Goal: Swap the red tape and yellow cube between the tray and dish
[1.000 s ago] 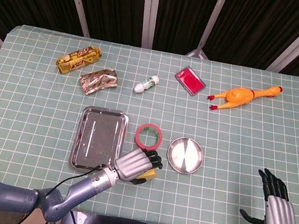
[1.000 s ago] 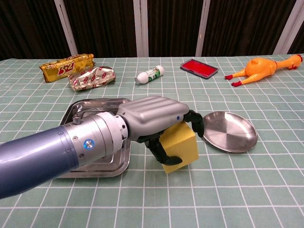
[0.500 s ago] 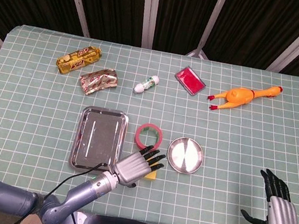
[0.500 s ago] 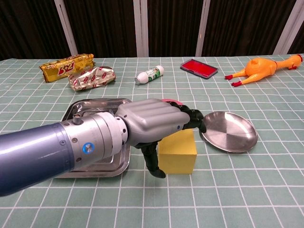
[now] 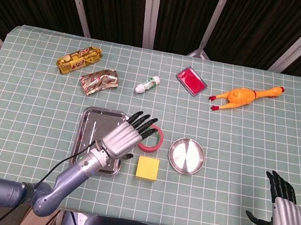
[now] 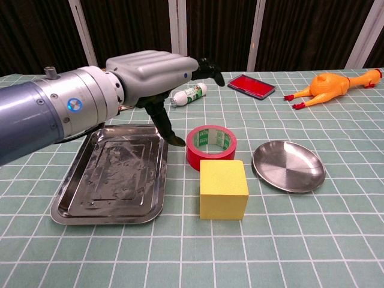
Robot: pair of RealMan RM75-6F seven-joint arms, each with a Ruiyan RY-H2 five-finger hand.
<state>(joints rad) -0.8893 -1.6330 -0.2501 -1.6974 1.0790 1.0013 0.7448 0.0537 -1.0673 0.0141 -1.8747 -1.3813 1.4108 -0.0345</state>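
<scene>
The yellow cube sits on the table cloth, just in front of the red tape. Both lie between the steel tray and the round steel dish, and both tray and dish hold nothing. My left hand hovers open above the tray's right edge, fingers spread toward the tape, holding nothing. My right hand stays open at the table's near right edge, seen only in the head view.
At the back lie two snack wrappers, a small white bottle, a red flat case and a rubber chicken. The table's near edge runs well below the cube.
My left hand let go of the yellow cube, leaving it on the cloth, then opened and rose back and left over the tray's edge. The right hand has barely moved.
</scene>
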